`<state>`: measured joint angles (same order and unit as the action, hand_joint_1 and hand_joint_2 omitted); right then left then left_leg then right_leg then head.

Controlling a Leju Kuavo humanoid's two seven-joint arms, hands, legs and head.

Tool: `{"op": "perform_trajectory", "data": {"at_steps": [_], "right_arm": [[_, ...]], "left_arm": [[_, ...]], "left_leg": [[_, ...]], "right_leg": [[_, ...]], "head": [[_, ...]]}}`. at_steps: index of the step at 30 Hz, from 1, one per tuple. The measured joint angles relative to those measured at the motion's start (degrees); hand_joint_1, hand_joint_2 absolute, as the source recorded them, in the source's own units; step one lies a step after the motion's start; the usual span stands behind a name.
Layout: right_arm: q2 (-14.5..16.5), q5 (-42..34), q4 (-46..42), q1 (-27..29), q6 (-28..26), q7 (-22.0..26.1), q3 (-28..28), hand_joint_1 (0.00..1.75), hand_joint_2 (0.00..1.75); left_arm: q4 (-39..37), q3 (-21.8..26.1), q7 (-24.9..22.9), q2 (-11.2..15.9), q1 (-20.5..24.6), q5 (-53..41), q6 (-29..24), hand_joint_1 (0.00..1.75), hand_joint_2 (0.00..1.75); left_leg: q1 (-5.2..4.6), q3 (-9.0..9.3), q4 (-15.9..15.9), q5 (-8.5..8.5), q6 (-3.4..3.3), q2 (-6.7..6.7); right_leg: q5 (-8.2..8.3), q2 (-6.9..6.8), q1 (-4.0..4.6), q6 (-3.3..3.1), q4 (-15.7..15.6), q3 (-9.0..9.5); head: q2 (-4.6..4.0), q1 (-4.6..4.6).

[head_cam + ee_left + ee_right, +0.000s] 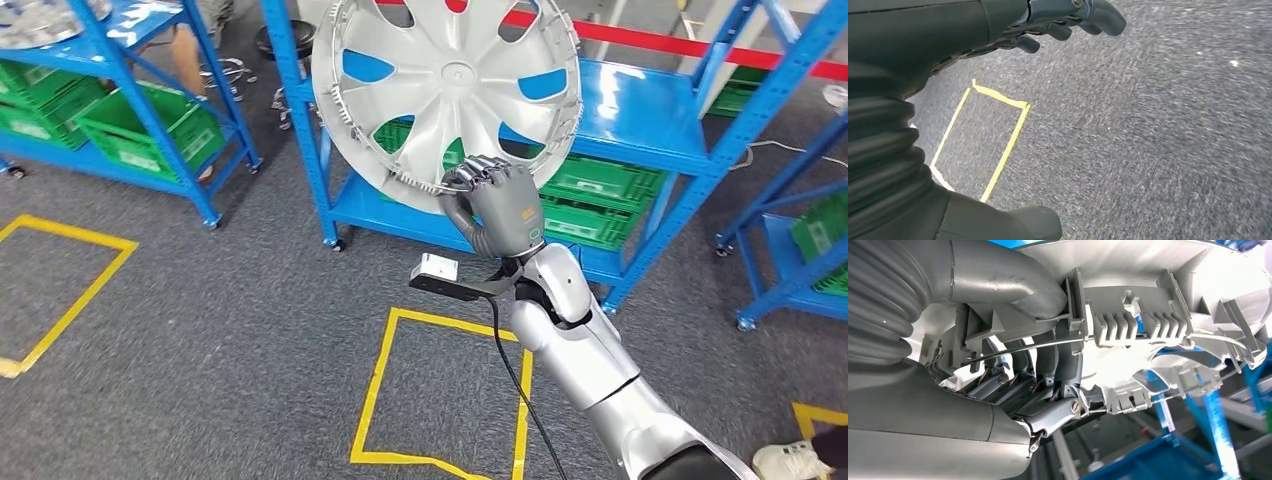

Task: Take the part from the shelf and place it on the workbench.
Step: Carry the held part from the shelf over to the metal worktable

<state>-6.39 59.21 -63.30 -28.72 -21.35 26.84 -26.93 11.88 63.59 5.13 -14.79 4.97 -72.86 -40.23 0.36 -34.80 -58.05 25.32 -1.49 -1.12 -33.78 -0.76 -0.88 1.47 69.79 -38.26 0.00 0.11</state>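
The part is a large silver wheel cover [445, 95] with spoke openings, held upright in the air in front of a blue shelf [640, 110]. My right hand [497, 205] grips its lower rim, thumb on one face and fingers behind. In the right wrist view the thumb and dark fingers [1048, 365] clamp the ribbed rim of the wheel cover [1158, 325]. My left hand [1068, 22] hangs over the grey floor with its fingers loosely curled and nothing in it.
Blue racks hold green crates [150, 125] low down, left and centre [590, 195]. Yellow tape squares [440, 390] mark the grey floor. A person's legs and a stool [215, 45] show behind the left rack; a shoe [790, 458] is at bottom right.
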Motion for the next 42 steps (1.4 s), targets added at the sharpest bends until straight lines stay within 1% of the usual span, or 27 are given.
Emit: {"op": "perform_trajectory", "data": {"at_steps": [1,2,3,5,7,8,10,11,13,15,17,18,19,21,23,25,26,27,28,30,32,33,35,37,39,41,42], "right_arm": [[0.1,0.2,0.0,0.4,0.0,0.0,0.0,1.75,1.75],[0.1,0.3,0.0,0.8,0.1,0.0,0.0,1.75,1.75],[0.2,0.4,0.0,1.2,0.2,0.0,0.0,1.75,1.75],[0.4,0.6,-0.1,1.5,0.3,0.0,0.0,1.75,1.75],[0.5,0.6,-0.3,1.5,0.3,0.0,0.0,1.75,1.75],[0.6,0.7,-0.4,1.5,0.3,0.1,0.0,1.75,1.75],[0.9,1.0,-0.8,1.5,0.6,0.1,0.0,1.75,1.75],[1.2,1.1,-1.0,1.5,0.7,0.1,0.1,1.75,1.75],[1.8,1.3,-1.2,1.4,1.1,0.1,0.2,1.75,1.75],[2.0,1.8,-1.3,1.4,1.5,0.2,0.3,1.75,1.75],[2.2,2.3,-1.2,1.4,1.9,0.3,0.3,1.75,1.75],[2.3,2.4,-1.2,1.4,2.1,0.5,0.3,1.75,1.75],[2.3,2.3,-1.2,1.4,2.2,0.7,0.3,1.75,1.75],[2.4,2.0,-1.2,1.3,2.3,1.3,0.3,1.75,1.75],[2.4,1.9,-1.3,1.2,2.4,1.6,0.3,1.75,1.75],[2.5,2.0,-1.5,1.0,2.5,1.8,0.2,1.75,1.75],[2.6,2.1,-1.6,0.9,2.6,1.9,0.2,1.75,1.75],[2.6,2.2,-1.7,0.9,2.7,2.0,0.2,1.75,1.75],[2.6,2.2,-1.8,0.9,2.7,2.0,0.1,1.75,1.75],[2.6,2.3,-1.8,0.9,2.7,2.1,0.1,1.75,1.75],[2.5,2.7,-1.8,1.0,2.8,1.8,0.1,1.75,1.75],[2.5,3.1,-1.8,1.0,2.8,1.6,0.1,1.75,1.75],[2.5,3.8,-1.8,1.1,2.9,0.8,0.0,1.75,1.75],[2.4,4.3,-1.9,1.0,2.9,0.3,0.0,1.75,1.75],[2.4,5.0,-1.9,1.1,2.8,-0.1,0.0,1.75,1.75],[2.5,5.1,-1.9,1.3,2.5,0.0,0.0,1.75,1.75],[2.5,4.8,-1.9,1.3,2.4,0.2,0.0,1.75,1.75]], "left_arm": [[0.0,0.0,-0.1,0.0,0.0,-0.2,0.0,0.0,1.75],[0.1,0.0,-0.2,0.1,-0.1,-0.4,0.0,0.0,1.75],[0.1,0.0,-0.3,0.1,-0.2,-0.6,0.0,0.0,1.75],[0.2,0.0,-0.4,0.2,-0.2,-0.8,0.0,0.0,1.75],[0.3,0.0,-0.5,0.2,-0.2,-1.1,0.0,0.0,1.75],[0.3,0.0,-0.5,0.2,-0.2,-1.3,0.0,0.0,1.75],[0.3,0.1,-0.5,0.3,-0.4,-1.9,0.6,0.0,1.75],[0.2,0.2,-0.5,0.3,-0.5,-2.2,1.6,0.0,1.75],[0.0,0.6,-0.8,0.5,-0.5,-3.2,4.2,0.0,1.75],[-0.2,0.7,-1.9,0.6,-0.4,-4.2,5.9,0.0,1.75],[-0.3,0.7,-2.9,0.6,-0.4,-4.7,6.7,0.0,1.75],[-0.4,0.7,-3.2,0.6,-0.4,-4.7,7.1,0.0,1.75],[-0.4,0.8,-3.4,0.6,-0.4,-4.6,7.3,0.0,1.75],[-0.5,0.8,-3.5,0.6,-0.4,-4.5,8.1,0.0,1.75],[-0.6,0.8,-3.5,0.6,-0.3,-4.7,9.7,0.0,1.75],[-0.7,0.8,-3.5,0.7,-0.3,-5.5,11.4,0.0,1.75],[-0.8,0.8,-3.6,0.8,-0.3,-5.9,11.9,0.0,1.75],[-0.8,0.8,-3.6,0.8,-0.4,-6.1,12.2,0.0,1.75],[-0.9,0.8,-3.6,0.8,-0.4,-6.2,12.3,0.0,1.75],[-1.0,0.8,-3.6,0.8,-0.2,-6.3,12.5,0.0,1.75],[-1.0,0.8,-3.7,0.8,-0.2,-6.5,12.8,0.0,1.75],[-1.0,0.8,-3.8,0.8,-0.2,-6.6,13.1,0.0,1.75],[-1.0,0.8,-4.1,0.8,-0.2,-6.7,13.5,0.0,1.75],[-1.1,0.8,-4.5,0.6,-0.2,-6.7,13.4,0.0,1.75],[-1.1,0.8,-5.0,0.5,-0.2,-6.5,13.6,0.0,1.75],[-1.2,0.8,-5.8,0.4,-0.3,-6.1,16.1,0.0,1.75],[-1.3,0.8,-6.4,0.5,-0.5,-6.1,18.2,0.0,1.75]], "left_leg": [[-0.04,-0.18,-0.1,-0.12,-0.07,-0.79],[-0.08,-0.35,-0.1,-0.23,-0.06,-1.64],[-0.1,-0.49,-0.3,-0.35,0.02,-2.53],[-0.06,-0.72,-0.5,-0.54,0.28,-4.2],[-0.07,-1.13,-0.8,-0.79,0.8,-5.58],[0.0,-1.39,-0.8,-0.97,1.16,-6.16],[0.16,-1.89,-0.5,-1.43,2.03,-7.27],[0.14,-2.14,-0.6,-1.39,2.36,-6.77],[-0.06,-3.67,-3.5,0.53,2.97,-3.53],[0.02,-6.91,-10.9,4.5,3.52,-0.14],[0.34,-9.42,-16.8,6.68,3.99,0.64],[0.5,-9.09,-16.7,6.2,4.14,0.84],[0.62,-7.55,-14.2,4.84,4.25,1.26],[0.59,-2.65,-5.9,1.79,4.17,3.68],[0.35,-0.17,-1.3,0.62,3.33,5.16],[0.14,-0.51,-1.0,0.52,2.21,3.98],[0.18,-0.63,-0.9,0.4,1.8,3.26],[0.23,-0.7,-0.8,0.26,1.4,2.55],[0.33,-0.71,-0.7,0.11,1.02,1.86],[0.35,-0.81,-0.7,-0.08,0.53,0.48],[0.16,-0.93,-0.7,-0.18,0.32,-1.22],[0.06,-0.97,-0.8,-0.23,0.29,-2.17],[-0.05,-0.96,-0.9,-0.35,0.35,-3.99],[-0.02,-1.13,-1.0,-0.56,0.69,-5.56],[0.21,-1.56,-0.9,-0.94,1.36,-6.83],[0.39,-1.93,-0.6,-1.32,2.1,-7.88],[0.25,-2.2,-0.8,-1.12,2.34,-7.1]], "right_leg": [[-1.21,0.37,0.04,0.02,3.4,-1.54],[-1.35,0.51,0.07,-0.04,5.0,-2.25],[-0.41,0.63,0.08,-0.18,4.2,-1.83],[3.2,2.07,0.06,-0.69,-3.1,1.97],[5.22,4.13,0.11,-1.04,-9.6,5.24],[5.37,4.69,0.21,-1.16,-10.9,5.81],[5.61,3.63,0.3,-1.51,-11.2,5.78],[5.87,2.95,0.22,-1.85,-11.4,5.83],[6.35,1.46,-0.02,-2.6,-12.0,5.94],[6.45,-0.12,0.04,-2.92,-12.1,5.87],[6.44,-1.83,0.04,-2.91,-12.1,5.79],[6.42,-2.68,0.03,-2.87,-12.1,5.78],[6.36,-3.52,0.0,-2.77,-12.0,5.81],[6.08,-5.09,0.13,-2.27,-11.8,5.91],[5.81,-6.34,0.44,-1.52,-11.5,5.97],[5.74,-7.52,0.5,-0.77,-11.5,6.11],[5.54,-7.32,0.35,-0.34,-11.4,6.2],[4.86,-6.1,0.12,-0.01,-10.7,6.02],[3.59,-4.26,-0.07,0.23,-9.0,5.33],[-0.21,-0.48,-0.17,0.32,-2.0,2.17],[-2.46,0.49,0.08,0.1,4.7,-1.21],[-1.97,0.63,0.22,-0.14,5.3,-1.65],[1.75,1.41,0.45,-0.86,-0.3,0.88],[4.81,4.1,0.61,-1.65,-8.0,4.52],[5.45,5.4,0.85,-1.95,-11.1,5.79],[5.84,3.89,0.88,-2.19,-11.6,5.93],[6.09,3.14,0.73,-2.49,-12.1,6.14]], "head": [[0.0,0.0],[0.0,0.0],[0.0,0.01],[0.0,0.03],[0.0,0.05],[0.0,0.09],[0.0,0.15],[0.0,0.14],[0.0,-0.23],[0.0,-0.57],[0.0,-0.59],[0.0,-0.6],[0.0,-0.59],[0.0,-0.61],[0.0,-0.43],[0.0,-0.23],[0.0,-0.2],[0.0,-0.18],[0.0,-0.1],[0.0,0.03],[0.0,0.09],[0.0,0.09],[0.0,0.09],[0.0,0.04],[0.0,0.05],[0.0,0.11],[0.0,0.03]]}}
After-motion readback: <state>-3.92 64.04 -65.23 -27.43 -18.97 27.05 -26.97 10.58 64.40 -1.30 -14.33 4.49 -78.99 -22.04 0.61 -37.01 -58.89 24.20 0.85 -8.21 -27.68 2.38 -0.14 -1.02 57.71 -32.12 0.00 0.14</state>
